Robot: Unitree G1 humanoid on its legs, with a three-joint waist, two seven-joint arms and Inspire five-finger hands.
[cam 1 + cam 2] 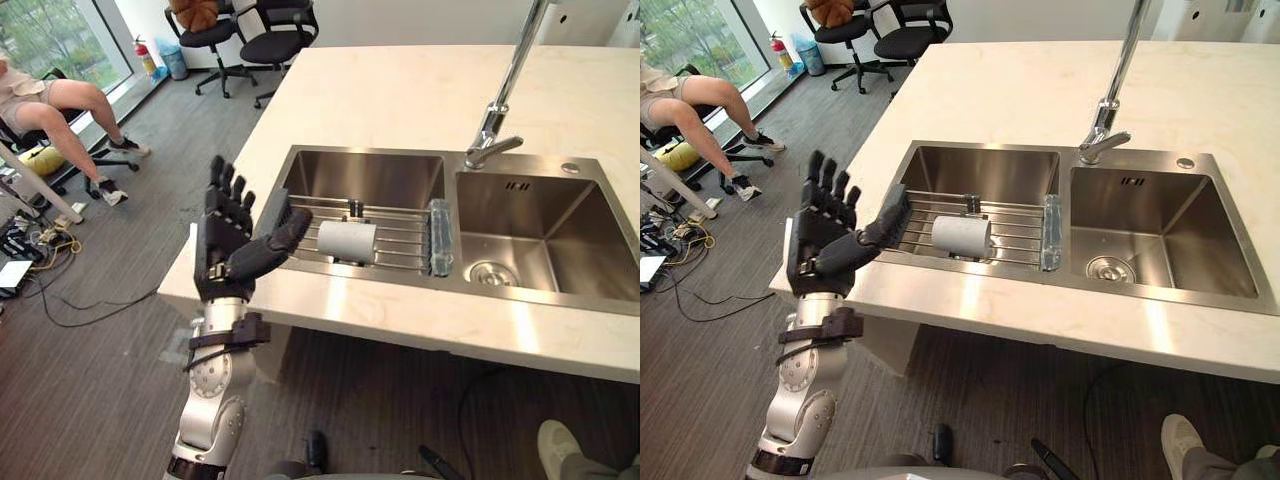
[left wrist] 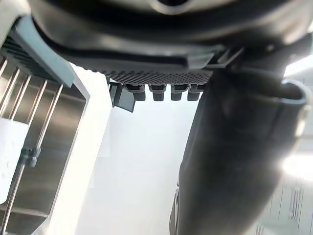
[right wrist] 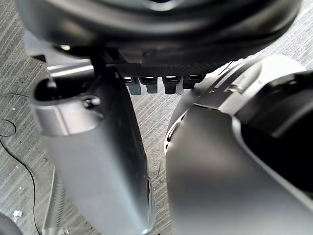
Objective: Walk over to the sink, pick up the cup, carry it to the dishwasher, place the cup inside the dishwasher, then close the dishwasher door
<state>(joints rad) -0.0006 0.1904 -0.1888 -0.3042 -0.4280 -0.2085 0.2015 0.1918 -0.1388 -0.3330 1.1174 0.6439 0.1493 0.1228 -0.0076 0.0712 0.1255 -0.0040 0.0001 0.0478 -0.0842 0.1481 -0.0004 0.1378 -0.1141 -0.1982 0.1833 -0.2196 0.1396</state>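
Left hand poised at the sink, cup not yet taken

The left hand [image 1: 235,235] hangs just left of the sink [image 1: 370,180], fingers spread and released, likely lined up for a side-on grasp. The white cup [image 1: 347,241] lies on its side on the wire rack [image 1: 400,235] across the sink's left basin. The right hand [image 3: 161,29] hangs low over the grey floor [image 1: 110,380], fingers seemingly relaxed. The sink sits in a pale stone counter [image 1: 400,90], with office chairs [image 1: 270,35] beyond.

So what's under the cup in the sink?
A wire rack spanning the left basin; the cup lies on its side on it. The basin floor directly beneath is hidden.
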